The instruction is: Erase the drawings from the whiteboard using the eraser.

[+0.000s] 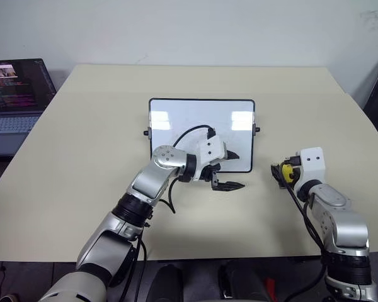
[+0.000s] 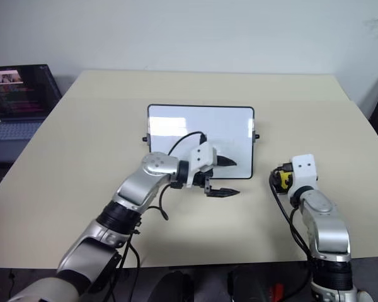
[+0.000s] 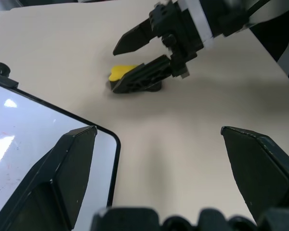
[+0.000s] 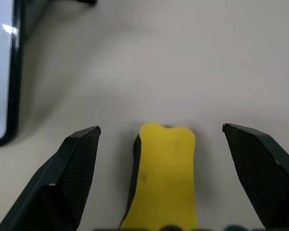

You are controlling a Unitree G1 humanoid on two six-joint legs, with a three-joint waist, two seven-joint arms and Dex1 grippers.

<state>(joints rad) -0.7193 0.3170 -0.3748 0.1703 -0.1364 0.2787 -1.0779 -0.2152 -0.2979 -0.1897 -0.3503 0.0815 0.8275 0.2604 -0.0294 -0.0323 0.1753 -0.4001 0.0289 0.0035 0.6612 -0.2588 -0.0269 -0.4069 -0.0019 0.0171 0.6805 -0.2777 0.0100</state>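
Note:
The whiteboard (image 1: 201, 119) stands in the middle of the table. Its bare white surface shows glare and no drawings, and my left arm hides the lower middle. My left gripper (image 1: 239, 170) hangs open in front of the board's lower right corner (image 3: 103, 139), with nothing between its fingers. The yellow eraser (image 4: 166, 178) lies on the table to the right of the board. My right gripper (image 4: 161, 127) stands open around it, with a clear gap on each side. In the left wrist view the right gripper (image 3: 116, 70) straddles the eraser (image 3: 119, 73).
An open laptop (image 1: 16, 94) sits at the far left, off the table's edge. The beige table (image 1: 82, 157) spreads around the board. A wall stands behind the table's far edge.

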